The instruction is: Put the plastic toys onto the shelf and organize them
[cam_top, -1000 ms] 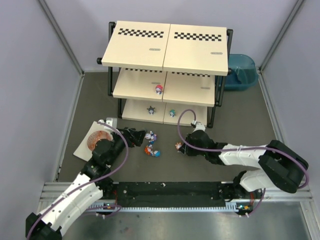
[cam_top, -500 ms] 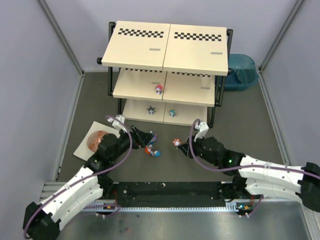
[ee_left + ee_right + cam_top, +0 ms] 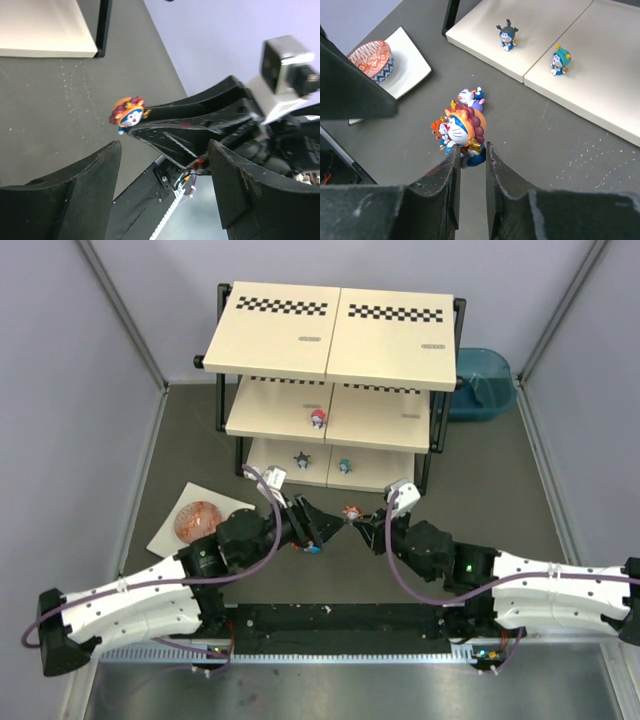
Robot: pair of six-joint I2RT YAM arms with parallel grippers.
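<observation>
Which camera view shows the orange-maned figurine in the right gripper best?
The right wrist view: the orange-maned figurine is large, central, face clear, in the right gripper. The left wrist view shows it small; top external, only a speck.

Orange-maned toy (image 3: 464, 127) is pinched upright in my right gripper (image 3: 471, 151). On the shelf (image 3: 290, 345) I see a red-headed toy (image 3: 318, 419) on the middle level, and a grey toy (image 3: 507, 36) and a teal toy (image 3: 560, 59) on the lowest.

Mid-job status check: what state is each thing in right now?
Right fingers: shut on the orange-maned toy, off the table.
Left fingers: open, empty.
Red-headed toy: placed, middle shelf board.
Grey toy: upright, bottom board.
Teal toy: upright, bottom board.
White-purple toy: lying on table.
Bowl: upright on white sheet.
</observation>
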